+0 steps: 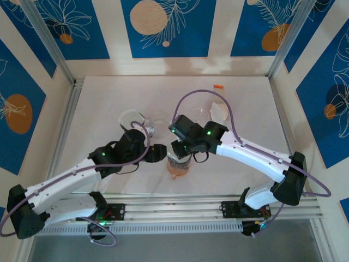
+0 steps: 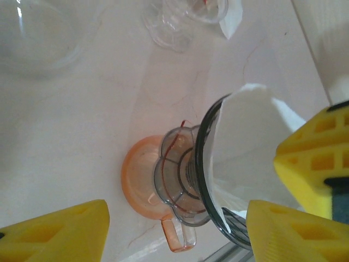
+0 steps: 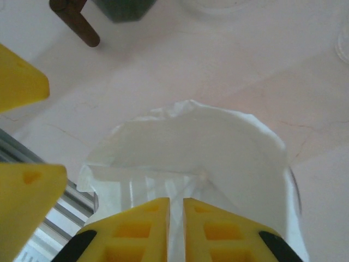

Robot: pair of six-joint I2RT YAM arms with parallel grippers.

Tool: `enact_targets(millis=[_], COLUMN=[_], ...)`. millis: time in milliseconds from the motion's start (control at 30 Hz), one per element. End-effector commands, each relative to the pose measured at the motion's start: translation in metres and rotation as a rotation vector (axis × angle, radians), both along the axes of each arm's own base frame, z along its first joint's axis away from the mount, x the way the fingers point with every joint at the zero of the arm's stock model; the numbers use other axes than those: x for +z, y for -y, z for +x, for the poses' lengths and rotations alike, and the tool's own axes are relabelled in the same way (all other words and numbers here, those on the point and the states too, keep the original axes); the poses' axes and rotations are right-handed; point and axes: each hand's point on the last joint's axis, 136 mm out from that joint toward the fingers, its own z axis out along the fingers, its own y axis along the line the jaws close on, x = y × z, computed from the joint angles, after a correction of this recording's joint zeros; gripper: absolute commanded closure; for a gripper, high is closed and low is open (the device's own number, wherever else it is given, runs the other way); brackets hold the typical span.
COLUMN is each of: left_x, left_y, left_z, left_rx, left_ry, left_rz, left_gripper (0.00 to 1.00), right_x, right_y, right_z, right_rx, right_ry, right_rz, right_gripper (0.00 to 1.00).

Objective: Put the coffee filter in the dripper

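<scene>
The white coffee filter [image 2: 245, 147] sits as an open cone inside the clear grey dripper [image 2: 188, 180], which stands on an orange cup [image 2: 139, 180] near the table's front edge [image 1: 178, 170]. My right gripper [image 3: 176, 204] reaches down from above with its yellow fingers almost together, closing on the near wall of the filter [image 3: 218, 147]. My left gripper [image 2: 177, 218] is open. Its yellow fingers [image 2: 60, 234] stand on either side of the dripper and cup without touching them. In the top view the left gripper [image 1: 159, 153] is just left of the dripper, and the right gripper [image 1: 182, 152] is over it.
A clear glass bowl [image 2: 32, 33] and a second clear glass piece [image 2: 169, 27] stand farther back. White paper filters [image 1: 220, 109] and a small orange thing [image 1: 218, 86] lie at the back right. A dark green container with a brown handle [image 3: 76, 22] is close by.
</scene>
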Motion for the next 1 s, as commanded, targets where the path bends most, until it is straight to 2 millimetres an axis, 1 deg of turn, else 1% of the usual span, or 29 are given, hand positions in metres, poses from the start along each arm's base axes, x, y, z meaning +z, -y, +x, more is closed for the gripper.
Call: enact_targets(millis=[0,167,333,433,533,600,700,767,833,900,967], left_x=[-0.008,-0.011,-0.013,-0.014,-0.015,-0.015,-0.018,-0.022,-0.025,-0.026,-0.025], left_y=[-0.006,-0.001,0.001,0.003,0.006,0.008,0.012,0.012,0.012,0.011,0.010], left_z=[0.000,0.000,0.001,0.001,0.000,0.000,-0.002,-0.003,-0.004,-0.005,-0.005], left_rx=[0.019,0.008,0.009,0.003,-0.004,-0.011,-0.029,-0.032,-0.032,-0.031,-0.028], left_ry=[-0.029,-0.040,-0.045,-0.052,-0.059,-0.064,-0.074,-0.084,-0.092,-0.094,-0.092], left_rz=[0.001,-0.013,-0.015,-0.023,-0.035,-0.042,-0.050,-0.043,-0.042,-0.042,-0.046], left_gripper=[0.32,0.29,0.28,0.27,0.25,0.23,0.23,0.25,0.25,0.22,0.21], right_x=[-0.002,-0.007,-0.008,-0.013,-0.014,-0.011,-0.008,-0.007,-0.007,-0.008,-0.007], right_y=[-0.011,-0.015,-0.021,-0.022,-0.022,-0.022,-0.021,-0.021,-0.022,-0.023,-0.023], right_z=[-0.015,-0.024,-0.033,-0.037,-0.037,-0.036,-0.035,-0.036,-0.036,-0.037,-0.036], right_rx=[0.052,0.078,0.101,0.109,0.108,0.105,0.103,0.105,0.109,0.110,0.107], right_ry=[-0.048,-0.074,-0.096,-0.120,-0.122,-0.113,-0.104,-0.102,-0.104,-0.106,-0.102], right_rz=[0.050,0.055,0.092,0.094,0.099,0.105,0.109,0.113,0.120,0.126,0.129], right_gripper=[0.86,0.90,0.92,0.93,0.93,0.93,0.93,0.93,0.93,0.93,0.93])
